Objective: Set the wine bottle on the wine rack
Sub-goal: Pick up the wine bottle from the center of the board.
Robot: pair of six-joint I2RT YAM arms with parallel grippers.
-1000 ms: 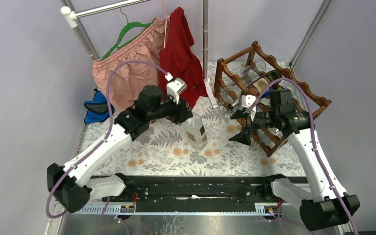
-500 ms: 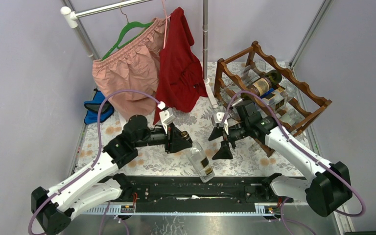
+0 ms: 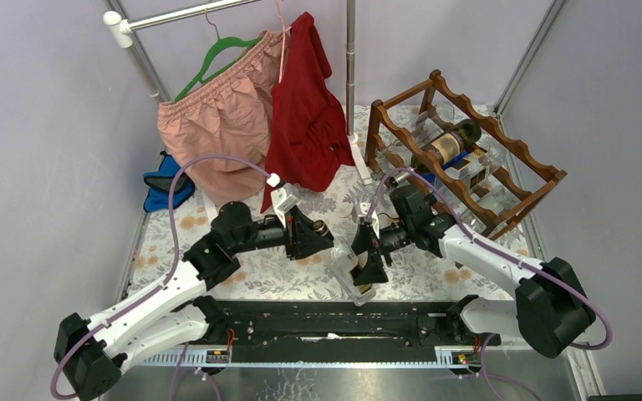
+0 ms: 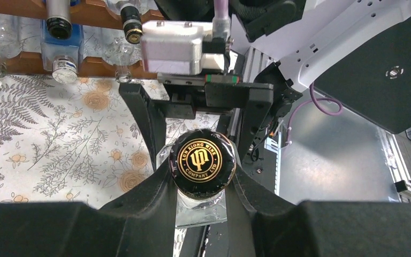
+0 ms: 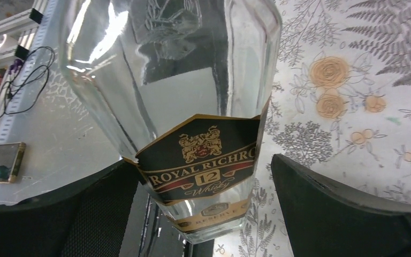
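The wine bottle is not on the wine rack. It is well in front of the rack, out over the flowered surface near its front edge, and it leans with the cap pointing up and away from the rack and the base pointing down toward the edge.

The left gripper has it by the top. In the left wrist view its fingers are clenched on the neck just under the black and gold cap.

The right gripper comes from the rack side with its fingers released and spread wide, one on each side of the clear glass body at the height of the black label. In the right wrist view, patterned cloth shows between the glass and one finger. The other sits right at the label's corner, and I cannot tell whether it touches.

A dark bottle lies in the rack's upper tier.
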